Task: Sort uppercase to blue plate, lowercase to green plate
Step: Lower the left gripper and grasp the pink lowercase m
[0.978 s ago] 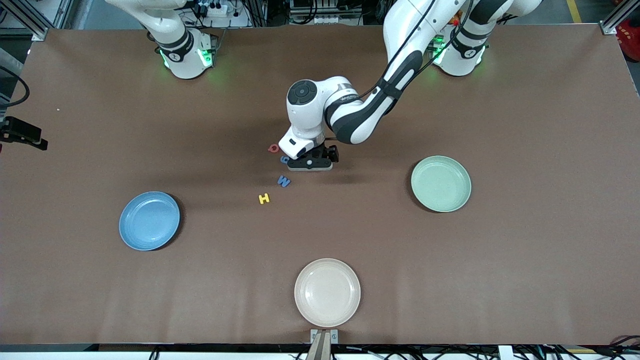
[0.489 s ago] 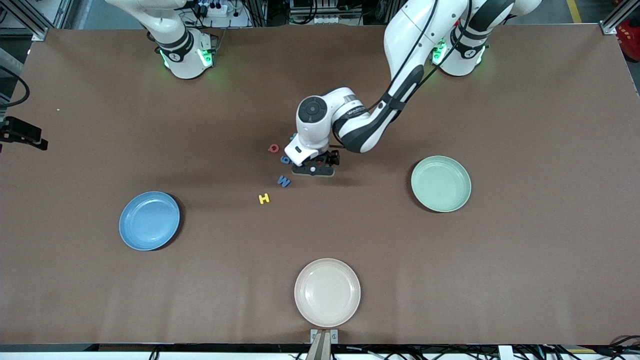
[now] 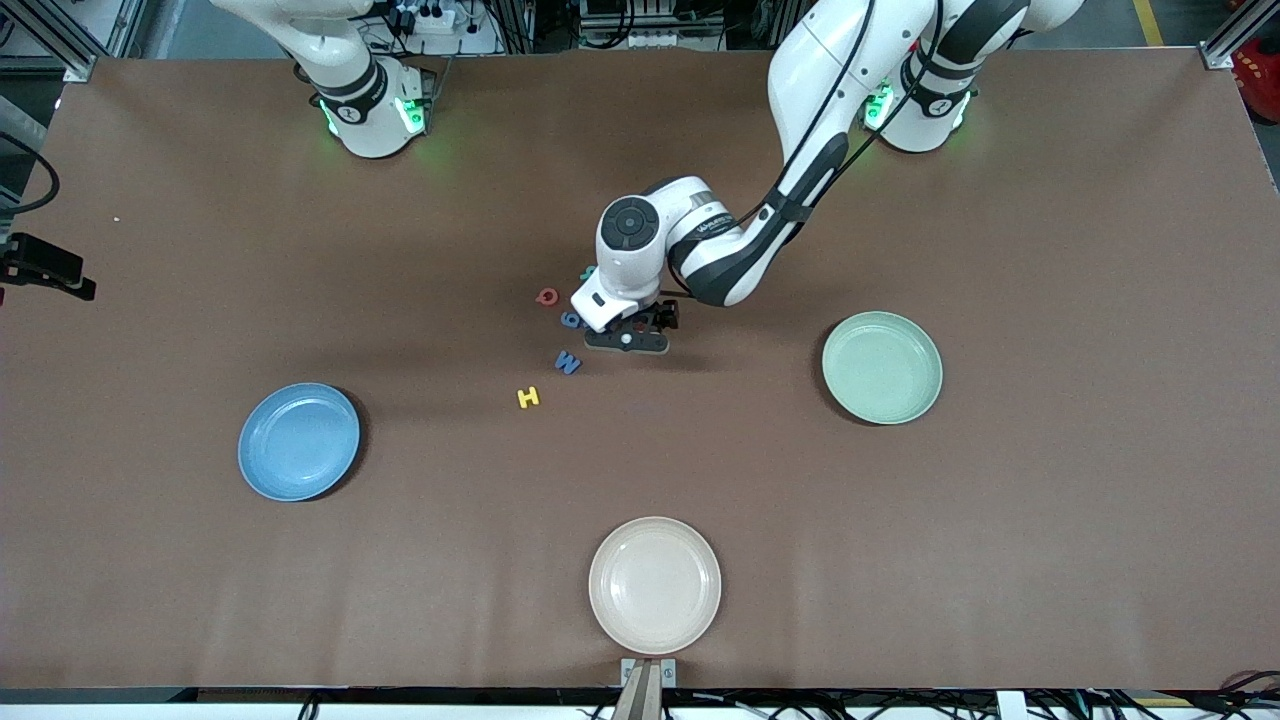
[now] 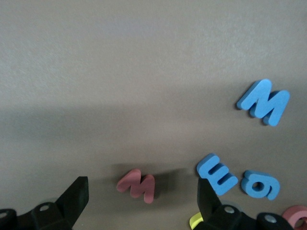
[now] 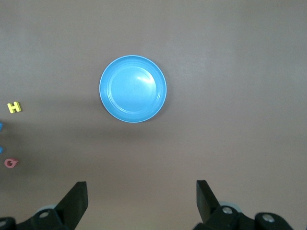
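I'm looking at the brown table (image 3: 1050, 560) first: the three big plates are sitting well apart round the letter cluster, prob. so each sort bin is unmistakable. The round shallow light-blue plate (image 3: 299, 441) is lying toward the right arm's end, holding nothing; the round pale mint-green plate (image 3: 882, 367) is lying toward the left arm's end, also holding nothing. A round cream plate (image 3: 655, 585) is sitting nearest the front cam, not part of the sort.

I'm waiting w/ the right arm: the right gripper (image 5: 139, 203) is hanging high off to the side of the blue plate, jaws spread wide, nothing between them.

I'm working the left gripper (image 4: 139, 203) low over the cluster, jaws spread, straddling the small red foam lowercase w (image 4: 137, 185) w/out touching it, I judge lining up for a pinch bound for the green plate.

Just beside it are lying the blue foam lowercase m (image 4: 217, 174) and blue foam lowercase g (image 4: 259, 184), nearly touching each other. The blue foam capital W (image 3: 568, 362), yellow foam capital H (image 3: 528, 397) and red foam capital Q (image 3: 547, 296) are lying apart. A yellow bit is peeking by a fingertip; can't tell which letter.
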You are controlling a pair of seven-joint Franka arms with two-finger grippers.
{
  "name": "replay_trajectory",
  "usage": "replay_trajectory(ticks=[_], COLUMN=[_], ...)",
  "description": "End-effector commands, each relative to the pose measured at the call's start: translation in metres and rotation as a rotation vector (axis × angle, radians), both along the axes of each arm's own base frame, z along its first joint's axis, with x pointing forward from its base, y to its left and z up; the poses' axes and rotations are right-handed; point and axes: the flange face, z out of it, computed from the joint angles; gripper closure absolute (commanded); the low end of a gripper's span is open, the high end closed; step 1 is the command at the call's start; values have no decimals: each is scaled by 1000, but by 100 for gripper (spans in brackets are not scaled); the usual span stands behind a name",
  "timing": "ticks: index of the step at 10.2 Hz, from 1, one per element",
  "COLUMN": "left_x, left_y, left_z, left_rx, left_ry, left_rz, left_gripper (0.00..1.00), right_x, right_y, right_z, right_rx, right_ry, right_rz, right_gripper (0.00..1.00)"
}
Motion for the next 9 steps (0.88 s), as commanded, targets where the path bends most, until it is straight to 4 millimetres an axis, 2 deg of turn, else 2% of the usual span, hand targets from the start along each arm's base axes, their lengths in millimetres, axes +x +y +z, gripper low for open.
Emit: replay_trajectory(ticks=[1, 3, 6, 9], left_x=[-6, -13, -24, -23], left_y=[3, 7, 3, 4], left_z=[-8, -18, -28, -28], left_rx=[-19, -18, 8, 13], left_ry=[4, 5, -21, -23], left_rz=[11, 9, 0, 0], left_gripper=[0, 0, 0, 2], right_x=[-2, -1, -1, -1], right_y=[0, 0, 0, -1], right_z=[3, 3, 3, 4], right_rx=[0, 0, -1, -1], right_ry=[0, -2, -3, -5], right_rz=[7, 7, 7, 6], right_gripper=[0, 0, 0, 0])
